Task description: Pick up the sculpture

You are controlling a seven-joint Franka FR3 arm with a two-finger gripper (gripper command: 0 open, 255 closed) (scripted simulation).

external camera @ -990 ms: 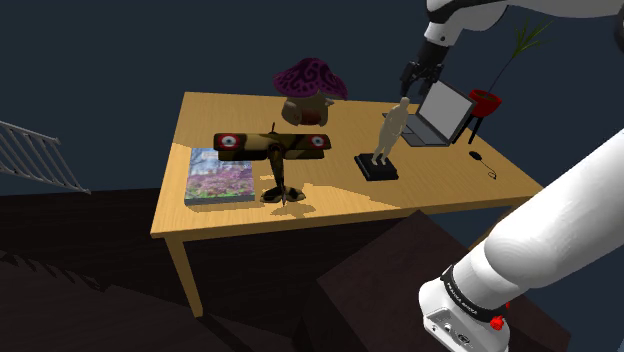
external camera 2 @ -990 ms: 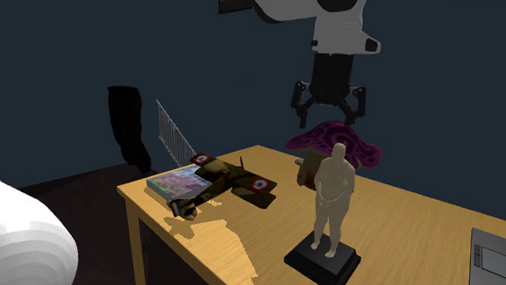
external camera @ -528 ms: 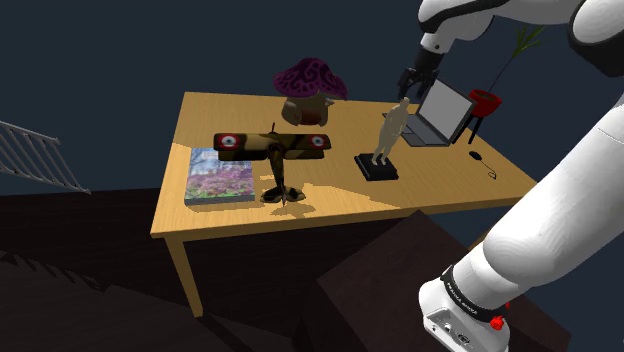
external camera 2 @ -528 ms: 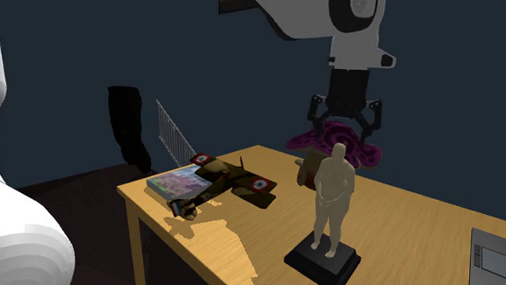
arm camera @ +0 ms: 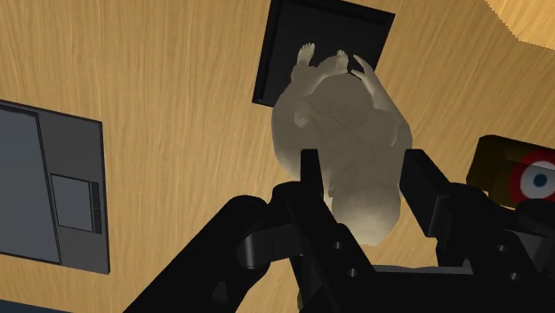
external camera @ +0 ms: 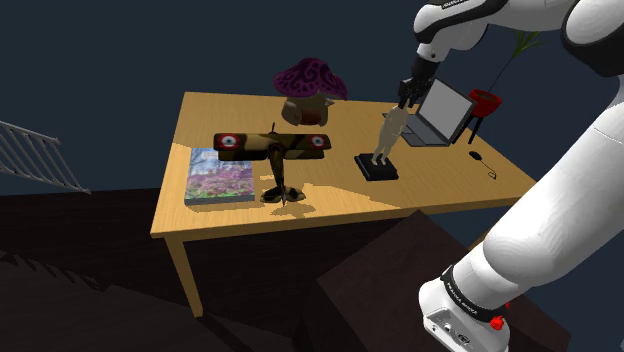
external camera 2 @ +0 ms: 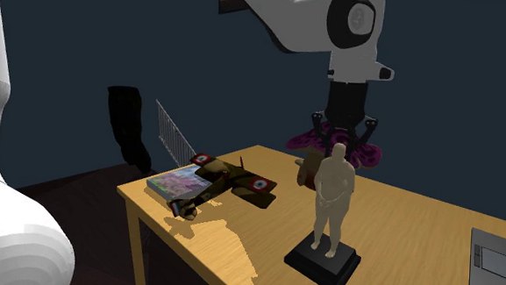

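The sculpture [external camera: 390, 135] is a pale beige standing human figure on a flat black base [external camera: 376, 168], upright on the wooden table [external camera: 330, 195] toward the shoulder view's right. My black gripper [external camera: 405, 98] has come straight down on its head. In the wrist view the gripper [arm camera: 363, 164] has one finger on each side of the sculpture [arm camera: 342, 124], still open around its head. In the second exterior view the gripper [external camera 2: 340, 141] sits just on top of the sculpture [external camera 2: 335, 198], whose base [external camera 2: 323, 261] rests on the table.
A camouflage model biplane [external camera: 272, 148] and a flowery book [external camera: 220, 177] lie at the shoulder view's left. Behind stands a purple coral-like ornament [external camera: 311, 80]. An open laptop [external camera: 440, 113], a red pot [external camera: 485, 100] and a small dark object [external camera: 478, 156] are at the right.
The gripper has come down from above the sculpture onto its head, and its fingers are still open. The sculpture has not moved.
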